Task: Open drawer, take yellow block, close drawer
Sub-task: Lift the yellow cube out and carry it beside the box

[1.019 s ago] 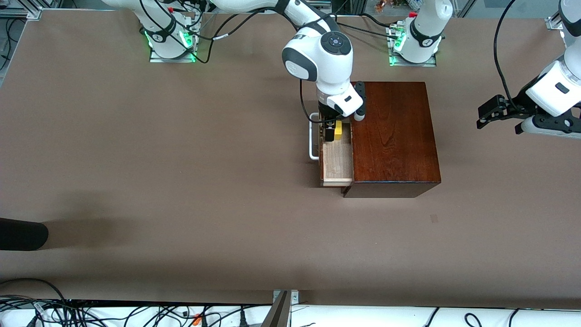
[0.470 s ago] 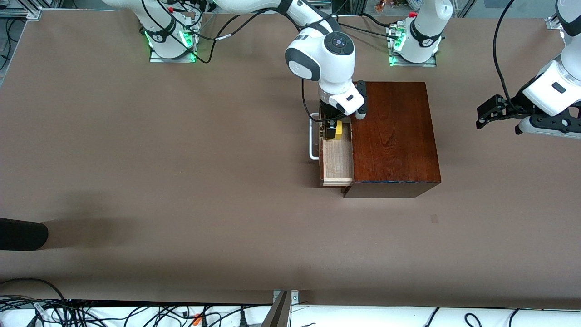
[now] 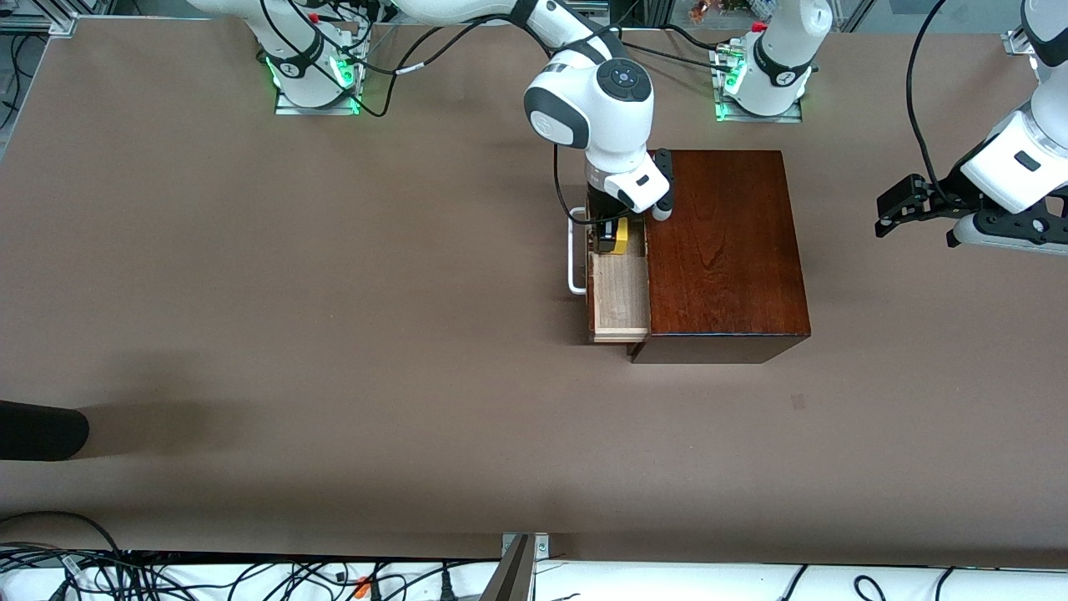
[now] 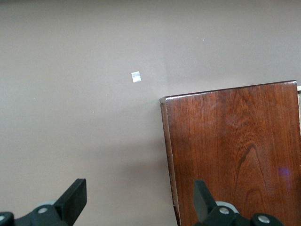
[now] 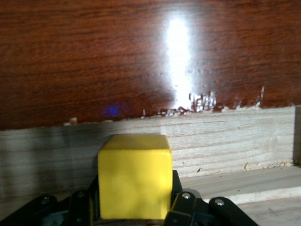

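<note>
Block pinched inside the open drawer

The box (image 3: 726, 250) sits with its drawer (image 3: 619, 296) pulled out toward the right arm's end; in it the right gripper (image 3: 612, 236) pinches the block (image 5: 134, 176) by the box face. The left gripper (image 4: 136, 202), spread, waits over the box's other edge. I'd lift straight up, clear of the drawer walls, before pushing the handle (image 3: 574, 259). No writing is legible.
</note>
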Robot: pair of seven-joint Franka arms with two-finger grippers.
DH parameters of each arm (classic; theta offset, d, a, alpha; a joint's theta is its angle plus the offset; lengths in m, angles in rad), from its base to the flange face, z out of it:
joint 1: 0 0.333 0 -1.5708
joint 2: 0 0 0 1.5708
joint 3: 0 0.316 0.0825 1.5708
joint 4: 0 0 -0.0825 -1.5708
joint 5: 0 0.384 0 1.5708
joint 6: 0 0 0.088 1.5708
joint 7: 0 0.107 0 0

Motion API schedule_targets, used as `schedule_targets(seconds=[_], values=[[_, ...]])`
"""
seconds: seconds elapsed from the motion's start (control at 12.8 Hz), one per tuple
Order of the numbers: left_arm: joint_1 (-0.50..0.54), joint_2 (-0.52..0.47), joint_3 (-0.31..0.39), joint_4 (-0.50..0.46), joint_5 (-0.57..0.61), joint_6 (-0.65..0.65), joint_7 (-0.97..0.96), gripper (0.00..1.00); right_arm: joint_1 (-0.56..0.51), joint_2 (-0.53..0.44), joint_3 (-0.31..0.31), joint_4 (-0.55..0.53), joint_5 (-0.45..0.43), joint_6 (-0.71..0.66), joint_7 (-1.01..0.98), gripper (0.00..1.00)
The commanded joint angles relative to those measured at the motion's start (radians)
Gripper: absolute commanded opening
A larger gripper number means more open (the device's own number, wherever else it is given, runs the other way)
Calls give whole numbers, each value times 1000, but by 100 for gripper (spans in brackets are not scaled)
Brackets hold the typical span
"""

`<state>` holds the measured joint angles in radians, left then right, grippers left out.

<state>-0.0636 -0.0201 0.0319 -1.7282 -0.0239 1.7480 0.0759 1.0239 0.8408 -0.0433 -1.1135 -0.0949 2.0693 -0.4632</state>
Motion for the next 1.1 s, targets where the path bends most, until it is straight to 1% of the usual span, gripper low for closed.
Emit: schedule_targets(seconds=[0.0,0.16,0.31,0.39,0.47,0.63,0.78,0.86,1.02], values=[[-4,-23,-3,-22,27,13,8,100,8,-15,-7,79,-2,-104,61,13],[-4,-23,-1,-22,27,12,8,100,8,-20,-7,154,0,-176,119,13],[-4,-23,-1,-22,27,11,8,100,2,-72,-7,169,1,-218,161,13],[-4,-23,-3,-22,27,11,8,100,-7,-109,-9,169,24,-247,162,13],[-4,-24,-1,-22,27,11,8,100,-28,-149,-21,169,68,-277,167,13],[-4,-23,-3,-22,27,11,8,100,-95,-201,-23,169,80,-354,172,12],[-5,-24,-3,-22,27,10,8,100,-166,-239,-23,166,80,-385,167,8],[-5,-24,-1,-22,27,8,8,100,-221,-250,-20,165,84,-388,163,8],[-4,-24,-1,-21,27,8,8,100,-324,-261,-18,165,130,-414,155,9]])
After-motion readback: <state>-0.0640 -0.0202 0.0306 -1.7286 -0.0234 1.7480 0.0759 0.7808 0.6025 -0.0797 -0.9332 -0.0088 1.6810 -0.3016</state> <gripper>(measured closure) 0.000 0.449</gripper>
